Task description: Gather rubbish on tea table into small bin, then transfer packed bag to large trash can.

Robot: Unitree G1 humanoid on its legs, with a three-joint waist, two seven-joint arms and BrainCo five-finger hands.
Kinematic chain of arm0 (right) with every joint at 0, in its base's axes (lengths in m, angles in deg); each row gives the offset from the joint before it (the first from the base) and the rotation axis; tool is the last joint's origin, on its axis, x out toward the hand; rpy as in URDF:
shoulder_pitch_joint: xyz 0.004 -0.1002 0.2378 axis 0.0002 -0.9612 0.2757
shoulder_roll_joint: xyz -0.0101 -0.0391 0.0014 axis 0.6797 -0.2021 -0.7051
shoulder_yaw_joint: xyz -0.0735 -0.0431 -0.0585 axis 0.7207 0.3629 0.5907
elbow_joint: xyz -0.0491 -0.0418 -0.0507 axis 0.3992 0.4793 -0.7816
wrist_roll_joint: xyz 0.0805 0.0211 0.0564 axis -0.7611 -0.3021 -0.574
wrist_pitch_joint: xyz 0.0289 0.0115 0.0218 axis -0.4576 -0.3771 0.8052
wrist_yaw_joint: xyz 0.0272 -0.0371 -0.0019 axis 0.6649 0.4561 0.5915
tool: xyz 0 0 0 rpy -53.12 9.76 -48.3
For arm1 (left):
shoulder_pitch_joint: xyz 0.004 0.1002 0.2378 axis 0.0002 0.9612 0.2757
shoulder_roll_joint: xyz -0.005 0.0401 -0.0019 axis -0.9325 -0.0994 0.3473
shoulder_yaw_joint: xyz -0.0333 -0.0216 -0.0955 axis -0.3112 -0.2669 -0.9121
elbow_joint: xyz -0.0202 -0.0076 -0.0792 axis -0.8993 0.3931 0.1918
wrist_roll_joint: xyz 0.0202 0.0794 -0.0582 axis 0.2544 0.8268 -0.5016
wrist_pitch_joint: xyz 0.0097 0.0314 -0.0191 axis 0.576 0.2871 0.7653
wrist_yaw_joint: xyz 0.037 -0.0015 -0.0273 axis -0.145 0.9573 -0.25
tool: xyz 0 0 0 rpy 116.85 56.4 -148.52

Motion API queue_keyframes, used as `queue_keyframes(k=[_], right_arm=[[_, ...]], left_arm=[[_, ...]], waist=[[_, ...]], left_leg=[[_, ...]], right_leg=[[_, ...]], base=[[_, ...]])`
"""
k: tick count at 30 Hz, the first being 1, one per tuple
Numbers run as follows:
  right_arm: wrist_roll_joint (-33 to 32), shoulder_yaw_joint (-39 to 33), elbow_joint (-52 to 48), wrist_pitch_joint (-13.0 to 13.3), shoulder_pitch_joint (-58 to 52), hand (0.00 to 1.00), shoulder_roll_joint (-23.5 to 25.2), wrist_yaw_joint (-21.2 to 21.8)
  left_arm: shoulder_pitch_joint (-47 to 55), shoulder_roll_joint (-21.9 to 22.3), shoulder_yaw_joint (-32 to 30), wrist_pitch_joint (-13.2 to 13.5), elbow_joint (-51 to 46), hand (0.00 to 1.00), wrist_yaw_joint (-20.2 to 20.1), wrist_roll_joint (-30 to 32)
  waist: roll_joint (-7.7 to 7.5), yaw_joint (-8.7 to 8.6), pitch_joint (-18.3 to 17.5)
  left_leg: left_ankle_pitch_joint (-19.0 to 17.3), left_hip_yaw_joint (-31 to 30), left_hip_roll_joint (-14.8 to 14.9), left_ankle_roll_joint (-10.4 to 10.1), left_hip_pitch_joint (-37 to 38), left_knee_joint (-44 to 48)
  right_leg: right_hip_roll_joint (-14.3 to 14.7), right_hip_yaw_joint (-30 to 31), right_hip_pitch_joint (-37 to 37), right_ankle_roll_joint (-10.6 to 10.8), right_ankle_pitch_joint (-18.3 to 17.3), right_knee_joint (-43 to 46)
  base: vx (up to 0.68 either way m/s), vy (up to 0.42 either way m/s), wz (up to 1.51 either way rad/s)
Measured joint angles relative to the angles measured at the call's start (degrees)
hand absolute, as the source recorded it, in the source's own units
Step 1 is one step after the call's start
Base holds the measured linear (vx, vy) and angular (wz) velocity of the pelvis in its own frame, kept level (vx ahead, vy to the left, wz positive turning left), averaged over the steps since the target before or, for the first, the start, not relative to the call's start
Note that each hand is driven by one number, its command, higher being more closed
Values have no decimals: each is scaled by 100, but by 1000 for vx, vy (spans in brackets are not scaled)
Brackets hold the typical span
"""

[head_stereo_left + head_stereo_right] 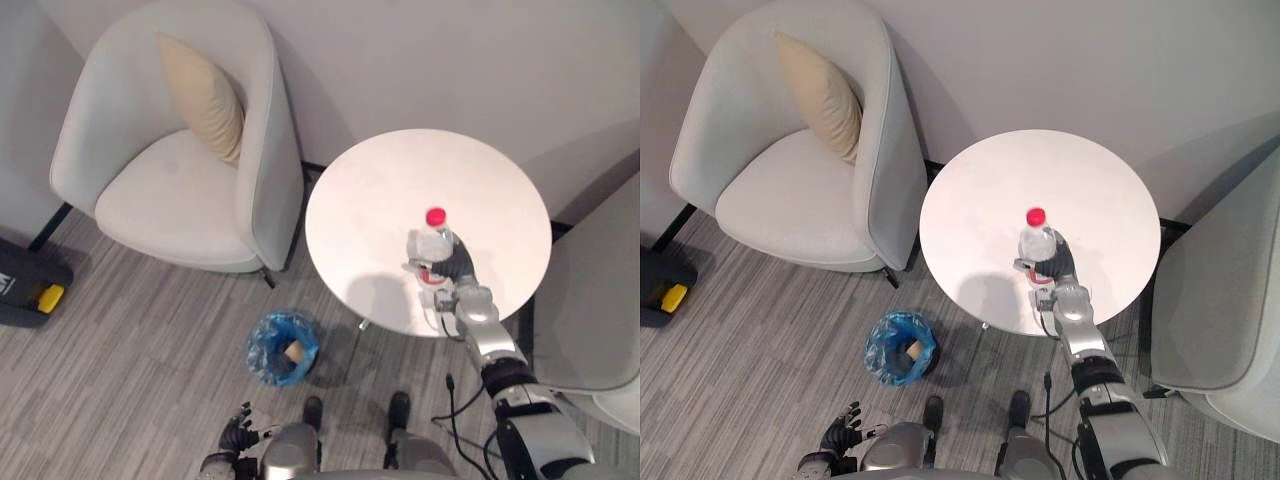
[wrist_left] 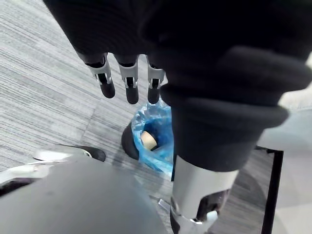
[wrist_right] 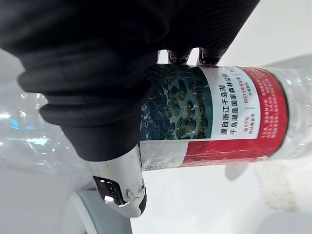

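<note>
A clear plastic bottle [image 1: 430, 244] with a red cap and a red-and-green label [image 3: 229, 117] stands upright on the round white tea table [image 1: 380, 190], toward its near edge. My right hand [image 1: 460, 268] is still open around the bottle's lower half, fingers and thumb [image 3: 122, 180] just starting to close. On the floor to the table's near left stands the small bin [image 1: 283, 347], lined with a blue bag [image 2: 156, 122], with a small tan piece [image 2: 147, 140] inside. My left hand [image 1: 235, 432] hangs low near the bin, its fingers [image 2: 129, 80] relaxed and holding nothing.
A light armchair [image 1: 150, 190] with a beige cushion [image 1: 205, 95] stands left of the table, close to the bin. A second light armchair [image 1: 600, 300] stands against the table's right side. A black and yellow object [image 1: 30, 290] lies on the floor at far left.
</note>
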Motion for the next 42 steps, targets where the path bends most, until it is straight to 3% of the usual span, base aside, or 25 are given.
queue_keyframes(k=[6, 12, 18, 19, 20, 21, 22, 23, 25, 26, 29, 30, 31, 33, 35, 36, 37, 38, 39, 40, 42], right_arm=[[-224, 51, -66, -12, 120, 100, 27, -12], [-216, 52, -1823, 33, -929, 100, 64, 30], [-141, 14, -2867, 257, -2239, 100, 352, 267], [-117, 12, -2866, 257, -2285, 100, 414, 275], [-95, 16, -2862, 256, -2368, 100, 501, 270], [-88, 45, -2856, 254, -2385, 100, 567, 264], [-69, 83, -2856, 254, -2376, 100, 621, 264], [30, 155, -2855, 254, -2358, 100, 660, 241], [135, 269, -2856, 254, -2351, 100, 678, 254], [166, 277, -2855, 254, -2354, 100, 697, 263], [356, 377, -2846, 249, -2362, 100, 794, 276], [378, 470, -2833, 241, -2361, 100, 807, 294], [452, 562, -2784, 230, -2351, 100, 785, 387], [555, 756, -2652, 225, -2272, 100, 761, 482], [577, 1051, -2646, 225, -2267, 100, 777, 550], [576, 1239, -2644, 226, -2230, 100, 766, 678], [577, 1307, -2631, 226, -2203, 100, 757, 704], [576, 1413, -2625, 236, -2136, 100, 743, 770], [575, 1439, -2622, 240, -2085, 100, 747, 774], [573, 1563, -2455, 254, -1728, 100, 611, 781], [579, 1815, -2039, 232, -1065, 100, 447, 784]], left_arm=[[-46, 9, 14, 39, -8, 0, 17, -112], [-46, 7, -277, 44, -17, 0, 18, -111], [-45, 10, -636, 61, 35, 0, 18, -107], [-59, 9, -641, 60, 70, 0, 18, -104], [-76, 30, -636, 58, 118, 0, 15, -103], [-33, 71, -647, 55, 127, 0, 15, -96], [33, 121, -701, 48, 137, 0, 14, -77], [57, 118, -746, 45, 214, 0, 21, -38], [63, 120, -747, 35, 355, 0, 33, 64], [58, 136, -747, 29, 433, 0, 32, 135], [83, 124, -705, 27, 491, 0, 57, 187], [66, 103, -678, 29, 496, 0, 88, 215], [67, 91, -633, 33, 511, 0, 119, 261], [64, -58, -462, 36, 512, 0, 126, 304], [-32, -229, -337, 33, 512, 0, 123, 357], [-129, -245, -314, 38, 515, 0, 125, 360], [-154, -245, -306, 49, 513, 0, 125, 360], [-198, -254, -236, 68, 512, 0, 116, 361], [-238, -274, -218, 74, 508, 0, 110, 365], [-476, -200, -224, 70, 564, 0, 114, 419], [-664, -216, -251, 85, 537, 0, 145, 412]], waist=[[60, -4, 65], [57, -23, 63], [17, -36, 17], [5, -46, 12], [-21, -54, -1], [-8, -32, -9], [52, -25, -58], [31, -36, -106], [-19, -39, -189], [-24, -21, -220], [-178, -38, -275], [-214, -46, -257], [-212, -80, -258], [-255, -195, -246], [-342, -298, -236], [-359, -336, -219], [-365, -333, -217], [-376, -343, -218], [-422, -342, -203], [-298, -382, 3], [-193, -263, 162]], left_leg=[[43, -207, -67, 21, -154, 74], [43, -330, -81, 22, -57, 77], [175, -912, -101, -63, -79, 62], [271, -833, -109, -104, -139, 68], [504, -321, -163, 47, -206, 61], [502, 628, -134, 384, -239, 94], [261, 1539, -4, 798, -284, 264], [26, 2198, 135, 981, -351, 443], [-72, 2559, 189, 999, -303, 493], [31, 2536, 166, 645, -211, 471], [-107, 2417, -89, 696, -180, 608], [-304, 2338, -163, 712, -190, 876], [-505, 2248, -201, 763, -192, 1146], [-723, 2014, -241, 807, -181, 1436], [-810, 1719, -272, 789, -189, 1542], [-813, 1514, -282, 772, -216, 1558], [-802, 1453, -284, 746, -230, 1562], [-827, 1282, -304, 655, -382, 1715], [-869, 1202, -340, 593, -514, 1885], [-989, 953, -257, 507, -883, 2409], [-984, 974, -88, 474, -1428, 2655]], right_leg=[[-63, -169, -58, 5, -13, 50], [-93, -310, 67, 30, -161, 192], [-222, -1087, 302, 18, -613, 597], [-269, -1211, 313, 19, -657, 619], [-393, -1387, 319, 2, -757, 698], [-505, -1527, 325, -4, -832, 792], [-529, -1666, 323, 8, -870, 945], [-633, -1771, 307, 62, -1038, 1183], [-735, -1873, 346, 154, -1111, 1250], [-789, -1916, 370, 255, -1195, 1391], [-1209, -1928, 246, 427, -1534, 2075], [-1448, -1848, 192, 512, -1680, 2584], [-1660, -1637, 20, 499, -1724, 3297], [-1757, -806, -523, 316, -1663, 4482], [-1354, 49, -824, 338, -2045, 4665], [-1043, 478, -976, 308, -2191, 4300], [-936, 583, -1030, 312, -2191, 4091], [-746, 702, -1083, 312, -2089, 3475], [-740, 674, -1121, 315, -1873, 3151], [-686, 520, -1245, 319, -1667, 3286], [-549, 507, -1708, 250, -1636, 3433]], base=[[-37, 7, 17], [-14, 2, 14], [-9, -27, 63], [-31, 0, 91], [-36, 23, 87], [-51, 54, 83], [-12, 104, 67], [-7, 83, 48], [94, 53, 48], [154, 43, 43], [140, 104, 33], [81, 91, 38], [76, 92, 37], [73, 67, 55], [83, -42, 82], [56, -80, 76], [66, -117, 94], [41, -107, 70], [55, -190, 109], [20, -159, 73], [-70, -147, 19]])
